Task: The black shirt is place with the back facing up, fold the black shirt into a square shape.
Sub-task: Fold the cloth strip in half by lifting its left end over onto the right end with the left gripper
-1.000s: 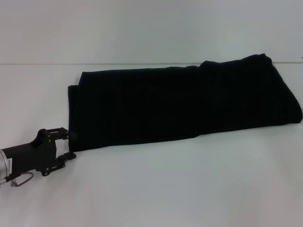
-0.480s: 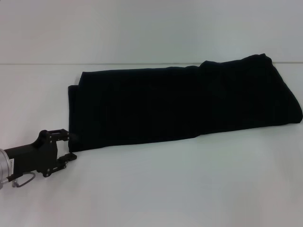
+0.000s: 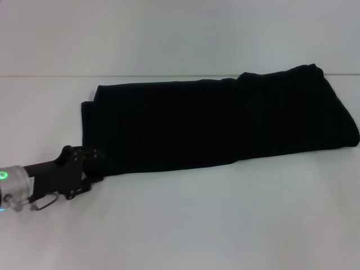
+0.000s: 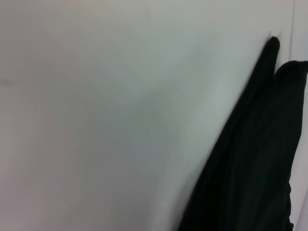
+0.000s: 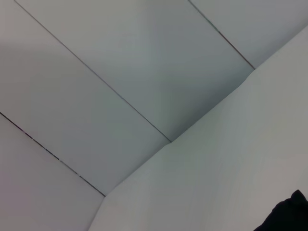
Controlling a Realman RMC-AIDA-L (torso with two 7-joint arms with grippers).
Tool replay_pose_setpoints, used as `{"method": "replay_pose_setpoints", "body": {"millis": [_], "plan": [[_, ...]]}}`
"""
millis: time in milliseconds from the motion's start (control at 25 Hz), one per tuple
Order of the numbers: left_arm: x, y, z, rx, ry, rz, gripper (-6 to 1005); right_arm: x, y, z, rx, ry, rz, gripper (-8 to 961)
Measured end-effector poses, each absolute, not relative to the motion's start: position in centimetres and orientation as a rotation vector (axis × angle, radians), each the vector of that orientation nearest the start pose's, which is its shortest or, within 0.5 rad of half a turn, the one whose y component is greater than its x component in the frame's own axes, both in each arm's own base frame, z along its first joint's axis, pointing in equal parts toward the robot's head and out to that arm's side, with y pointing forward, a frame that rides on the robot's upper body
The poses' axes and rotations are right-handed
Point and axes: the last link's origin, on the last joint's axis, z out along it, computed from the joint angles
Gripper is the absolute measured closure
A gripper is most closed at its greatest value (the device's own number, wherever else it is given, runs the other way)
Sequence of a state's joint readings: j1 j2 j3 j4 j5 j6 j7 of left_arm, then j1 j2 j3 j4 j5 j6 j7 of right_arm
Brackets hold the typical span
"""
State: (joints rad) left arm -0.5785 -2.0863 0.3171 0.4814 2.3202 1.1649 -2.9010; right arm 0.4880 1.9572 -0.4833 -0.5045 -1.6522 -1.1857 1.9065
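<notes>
A white table (image 3: 225, 225) fills the scene (one seam crosses its far side). Pale panelled wall (image 5: 120, 57) beyond.

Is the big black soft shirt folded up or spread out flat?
Folded. The big black soft shirt lies on the white table as a long band with no sleeves showing, not yet a square.

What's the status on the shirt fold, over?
Left gripper at near-left corner of the black shirt. Shirt lies in a long band, not square. Right gripper out of view. Nothing in the way.

left gripper (image 3: 93, 163) rotated, advanced onto black shirt (image 3: 219, 121)
</notes>
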Motion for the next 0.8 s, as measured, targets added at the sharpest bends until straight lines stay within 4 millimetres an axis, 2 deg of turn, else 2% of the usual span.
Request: {"method": "replay_pose_setpoints", "body": {"millis": [280, 480, 800], "plan": [[-31.2, 37.0, -1.8, 1.394, 2.863, 1.011, 438, 33.7, 37.4, 9.5, -1.724, 1.419, 1.122, 283], [-30.0, 38.3, -1.2, 1.458, 2.796, 1.120, 439, 33.7, 37.3, 9.6, -1.720, 1.420, 1.124, 284], [-31.7, 36.5, -2.2, 1.398, 2.843, 1.047, 439, 33.9, 37.2, 9.5, -1.704, 1.426, 1.133, 282]]}}
